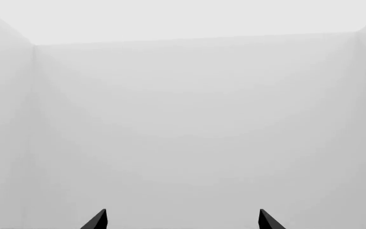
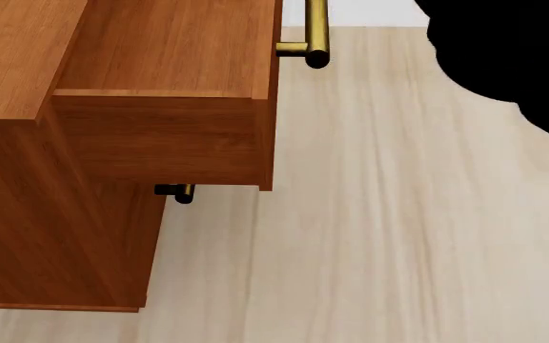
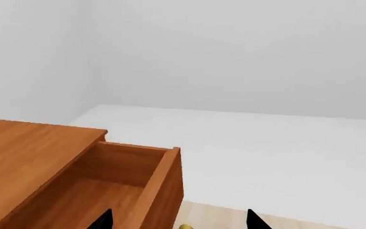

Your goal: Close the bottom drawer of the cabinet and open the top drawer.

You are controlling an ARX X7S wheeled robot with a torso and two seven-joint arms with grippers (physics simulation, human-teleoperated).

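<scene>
Top drawer (image 2: pixel 165 93) sits pulled out at the frame's upper left while the bottom drawer looks shut into the cabinet (image 2: pixel 55 236) — both claws, left claw (image 1: pixel 181 220) and right claw (image 3: pixel 179 220), spread open, holding nothing — so probably just back away.

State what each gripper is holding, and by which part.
Nothing. The left gripper is open with only blank wall ahead; the right gripper is open above the pulled-out top drawer, gripping nothing.

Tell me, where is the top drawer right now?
In the head view, the top drawer is at upper left, pulled out from the cabinet over the pale wood floor, its brass handle at its outer end.
</scene>
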